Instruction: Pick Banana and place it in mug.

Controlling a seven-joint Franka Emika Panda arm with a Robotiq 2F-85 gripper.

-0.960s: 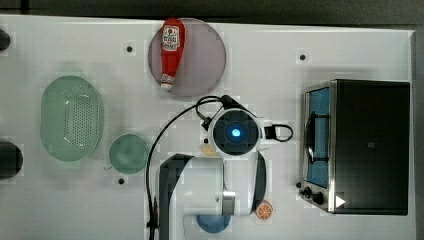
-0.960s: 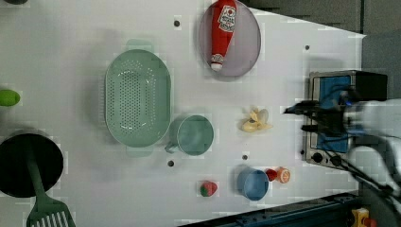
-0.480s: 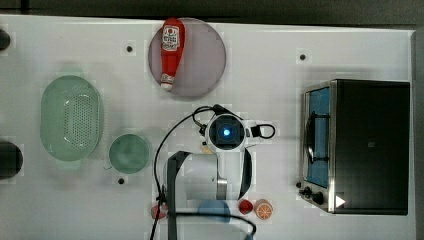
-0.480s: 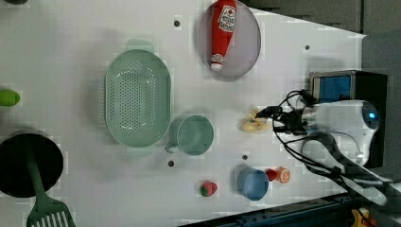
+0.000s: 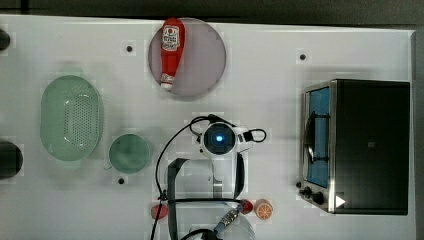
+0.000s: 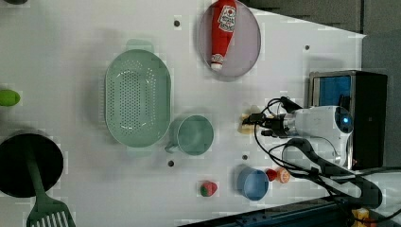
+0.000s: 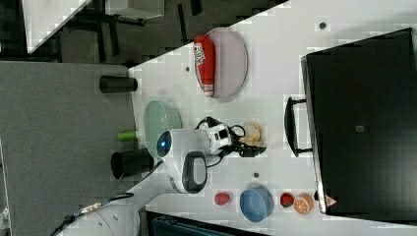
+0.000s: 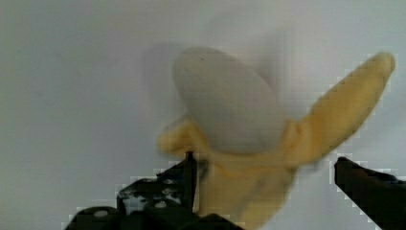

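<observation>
The banana (image 8: 230,105) is a small toy with pale cream flesh and yellow peel flaps, lying on the white table. My gripper (image 8: 266,160) is open, with one dark finger on each side of the fruit and neither pressing on it. In the left view the gripper (image 6: 253,124) reaches the banana (image 6: 245,125) from the left view's right. The right view shows the banana (image 7: 253,131) just beyond the fingers. The muted-green mug (image 6: 195,135) stands apart, toward the left view's left of the banana. In the top view my arm covers the banana, and the mug (image 5: 130,153) sits toward the top view's left.
A pale green colander (image 5: 71,117) stands beyond the mug. A red ketchup bottle (image 5: 170,50) lies on a grey plate (image 5: 205,60). A black toaster oven (image 5: 357,145) fills the top view's right. A blue cup (image 6: 253,183), an orange slice (image 6: 283,175) and small red fruits (image 6: 208,188) lie nearby.
The arm has come down over the banana. The fingers have stayed open.
</observation>
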